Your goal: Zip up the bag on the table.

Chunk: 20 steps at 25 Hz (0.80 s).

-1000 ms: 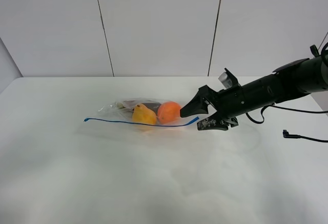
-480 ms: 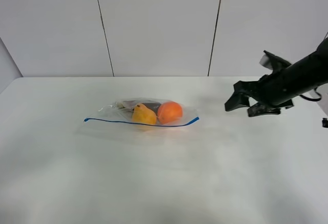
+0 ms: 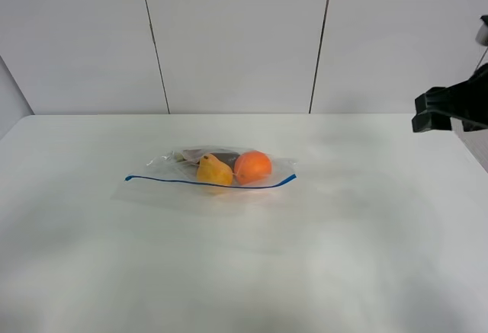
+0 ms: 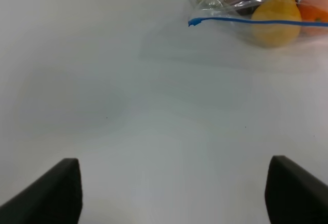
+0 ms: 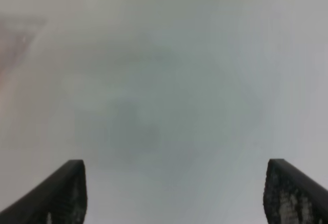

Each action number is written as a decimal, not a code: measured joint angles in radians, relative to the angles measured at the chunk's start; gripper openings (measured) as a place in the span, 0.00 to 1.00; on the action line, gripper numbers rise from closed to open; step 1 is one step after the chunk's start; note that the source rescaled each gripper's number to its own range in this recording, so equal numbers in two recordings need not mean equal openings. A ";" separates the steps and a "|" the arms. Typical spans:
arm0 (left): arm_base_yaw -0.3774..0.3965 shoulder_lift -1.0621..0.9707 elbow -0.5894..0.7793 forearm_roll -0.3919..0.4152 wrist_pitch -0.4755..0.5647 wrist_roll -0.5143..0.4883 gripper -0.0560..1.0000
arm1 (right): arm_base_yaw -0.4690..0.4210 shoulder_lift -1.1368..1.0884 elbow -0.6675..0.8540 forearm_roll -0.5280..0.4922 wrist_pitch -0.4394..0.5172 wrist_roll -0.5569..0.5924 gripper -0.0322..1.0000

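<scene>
The clear zip bag (image 3: 217,171) lies flat on the white surface (image 3: 244,257), a little left of the middle and toward the far half. Its thin blue zip strip (image 3: 210,184) runs along the near edge from left to right. Through the plastic show a yellow pear (image 3: 213,171), an orange (image 3: 252,166) to its right, touching it, and a dark item (image 3: 221,157) behind them.

The right tool (image 3: 442,109) hangs at the far right edge of the scene, above the surface and well apart from the bag; its wrist view shows both fingers (image 5: 69,193) spread wide, released, with only blurred bare surface between them.

The left tool (image 4: 174,190) is also released, fingers wide apart and gripping nothing, hovering over bare surface with the bag's left end well beyond it.
</scene>
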 joint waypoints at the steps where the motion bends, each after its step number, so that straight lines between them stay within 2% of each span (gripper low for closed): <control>1: 0.000 0.000 0.000 0.000 0.000 0.000 0.90 | 0.000 -0.038 0.000 -0.003 0.002 0.006 0.94; 20: 0.000 0.000 0.000 0.000 -0.001 0.001 0.90 | 0.000 -0.650 0.003 -0.019 0.166 0.054 0.94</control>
